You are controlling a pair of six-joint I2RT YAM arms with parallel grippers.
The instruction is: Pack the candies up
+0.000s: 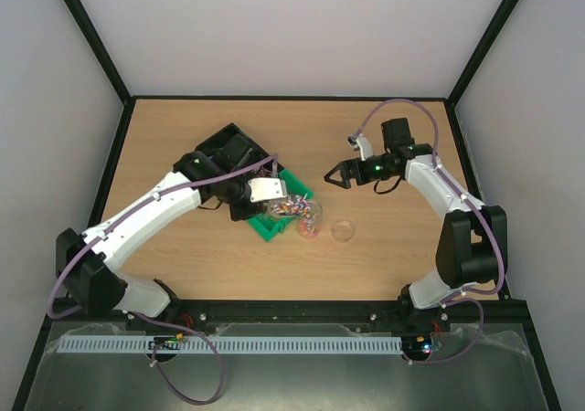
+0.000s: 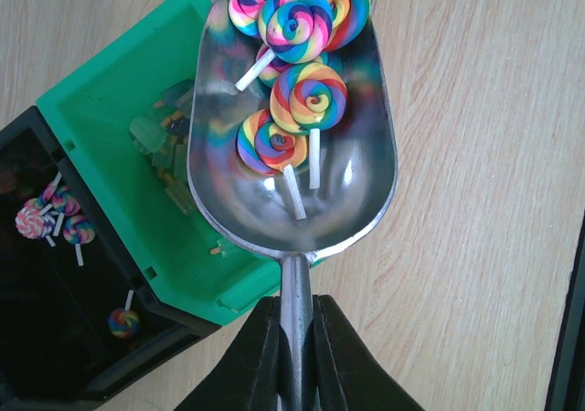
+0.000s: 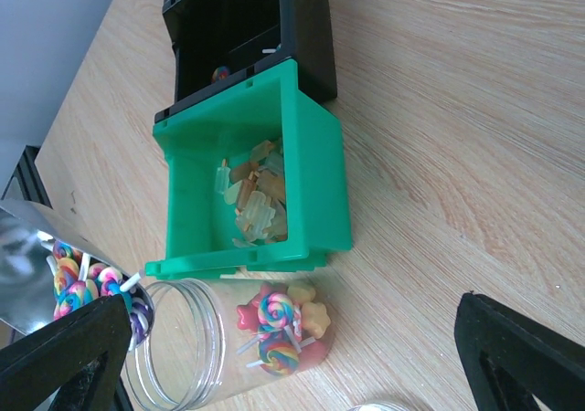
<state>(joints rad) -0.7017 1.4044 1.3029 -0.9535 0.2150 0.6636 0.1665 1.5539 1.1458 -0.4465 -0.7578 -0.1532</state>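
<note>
The left arm's fingers point(image 2: 251, 361) are clamped narrow on the handle of a metal scoop point(image 2: 347, 201), whose bowl points to 12 o'clock in the left wrist view. Rainbow-swirl candies point(image 2: 309, 96) lie heaped in the bowl, most near its front lip. In the right wrist view that lip sits at the mouth of a clear jar point(image 3: 183, 361) standing upright on the table point(image 1: 183, 137), with more candies inside. A green bin point(image 1: 274, 228) holding pale sweets lies at 10 o'clock of the jar, a black bin point(image 1: 224, 146) beyond it. A clear lid point(image 1: 343, 230) rests at 4 o'clock of the jar. The right arm's fingers point(image 3: 516, 352) gape wide, holding nothing, at 1 o'clock.
</note>
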